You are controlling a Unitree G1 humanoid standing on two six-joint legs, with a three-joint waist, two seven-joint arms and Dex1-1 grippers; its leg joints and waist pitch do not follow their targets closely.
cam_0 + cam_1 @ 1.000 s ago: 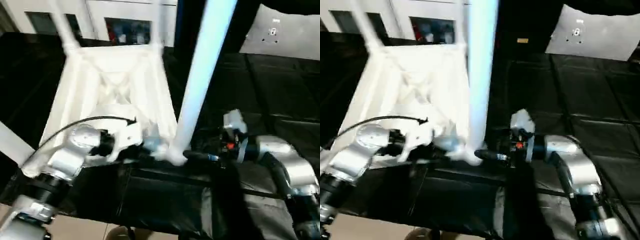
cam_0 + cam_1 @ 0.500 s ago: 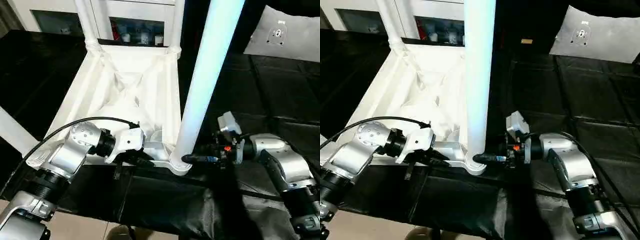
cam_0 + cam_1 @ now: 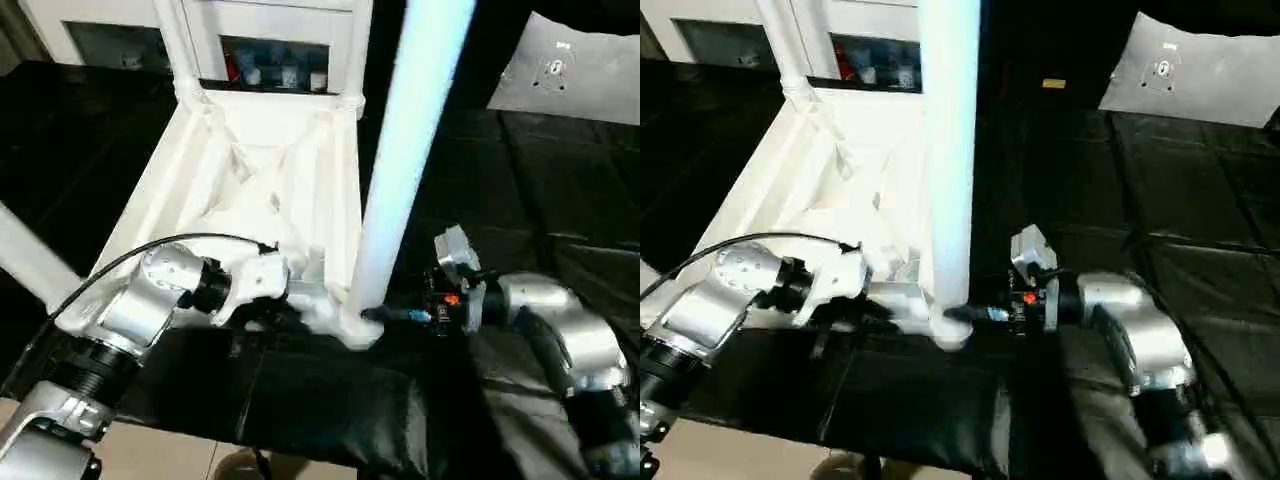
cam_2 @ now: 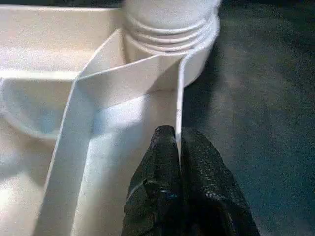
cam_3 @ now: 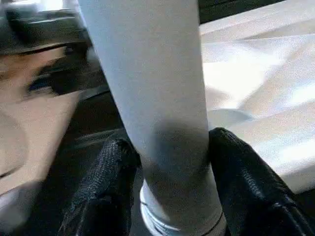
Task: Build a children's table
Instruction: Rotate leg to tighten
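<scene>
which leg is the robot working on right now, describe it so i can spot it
Find the upturned white tabletop on the black surface, ribs facing up. Go to its near corner on the robot's right, where the corner socket sits between the two grippers. The leg rises from that socket, the nearest and thickest-looking one, and the right gripper has a black finger on each side of its base; the far-corner legs stand untouched.

Count at this moment: one white tabletop (image 3: 265, 175), lying underside up; four white legs seen, near right one (image 3: 405, 170), near left (image 3: 35, 265), far left (image 3: 175, 45), far right (image 3: 357, 45). Two grippers: left gripper (image 4: 177, 145), right gripper (image 5: 170, 147). One white cabinet (image 3: 265, 45) behind. One grey panel (image 3: 1200, 70) on the black surface
</scene>
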